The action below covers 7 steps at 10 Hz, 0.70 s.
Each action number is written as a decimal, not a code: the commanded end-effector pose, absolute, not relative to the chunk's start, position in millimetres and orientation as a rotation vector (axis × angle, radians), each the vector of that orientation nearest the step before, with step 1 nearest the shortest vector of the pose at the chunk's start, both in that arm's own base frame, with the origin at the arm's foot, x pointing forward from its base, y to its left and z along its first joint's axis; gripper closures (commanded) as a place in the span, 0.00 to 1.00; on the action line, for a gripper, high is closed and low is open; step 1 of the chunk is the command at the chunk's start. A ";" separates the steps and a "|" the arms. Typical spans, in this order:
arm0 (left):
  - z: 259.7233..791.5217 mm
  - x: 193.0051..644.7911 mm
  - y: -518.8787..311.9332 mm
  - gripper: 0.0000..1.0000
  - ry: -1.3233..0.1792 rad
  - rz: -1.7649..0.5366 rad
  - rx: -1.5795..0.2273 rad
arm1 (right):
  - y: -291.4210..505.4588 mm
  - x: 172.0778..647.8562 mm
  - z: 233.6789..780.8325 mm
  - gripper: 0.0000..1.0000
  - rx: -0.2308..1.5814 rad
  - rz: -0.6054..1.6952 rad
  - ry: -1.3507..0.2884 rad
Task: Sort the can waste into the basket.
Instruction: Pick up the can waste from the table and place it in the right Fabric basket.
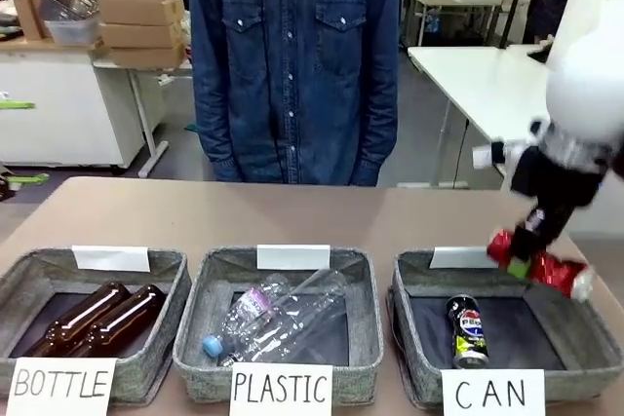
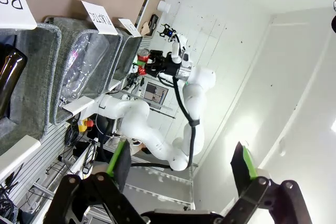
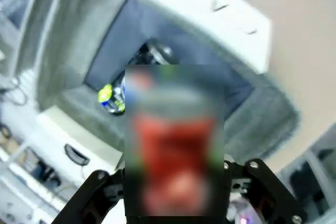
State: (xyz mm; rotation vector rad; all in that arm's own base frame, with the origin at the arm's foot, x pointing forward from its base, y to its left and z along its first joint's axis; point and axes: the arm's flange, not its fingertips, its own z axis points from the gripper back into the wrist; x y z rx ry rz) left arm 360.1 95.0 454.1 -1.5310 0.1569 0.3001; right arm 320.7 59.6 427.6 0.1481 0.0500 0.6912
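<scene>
- the right gripper (image 1: 524,252) is clamped on the red can (image 1: 542,264), holding it in the air above the far right corner of the basket (image 1: 585,343) that has the "can" card (image 1: 487,393) on its front.
- the red can lies tilted, one end toward the basket's far rim, the other poking out past its right side; green pads show at the grip.
- in the right wrist view the red can (image 3: 173,145) is a blur between the fingers, with the basket (image 3: 262,114) below it.
- the black pepsi can (image 1: 468,330) lies inside that same basket, on the dark lining, near the front.
- the left gripper (image 2: 181,163) has its jaws spread wide with nothing between them, up away from the baskets.
- brown bottles (image 1: 93,321) lie in the "bottle" basket (image 1: 166,338), a clear plastic bottle (image 1: 273,314) in the "plastic" basket (image 1: 361,338).
- a person in a denim shirt (image 1: 292,65) stands at the far side of the table (image 1: 292,216).
</scene>
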 end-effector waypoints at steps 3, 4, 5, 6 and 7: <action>454.9 357.6 95.1 0.00 0.149 0.295 -1.525 | 50.9 321.3 423.4 1.00 0.238 0.765 0.026; 454.9 357.6 95.1 0.00 0.149 0.295 -1.525 | 52.0 323.6 424.4 1.00 0.231 0.774 0.036; 454.9 357.6 95.1 0.00 0.149 0.295 -1.525 | 51.7 325.5 427.4 0.49 0.236 0.783 0.048; 454.9 357.6 95.1 0.00 0.149 0.295 -1.525 | 50.5 328.2 429.5 0.06 0.239 0.780 0.047; 454.9 357.6 95.1 0.00 0.149 0.295 -1.525 | 49.5 330.2 430.8 0.00 0.241 0.778 0.048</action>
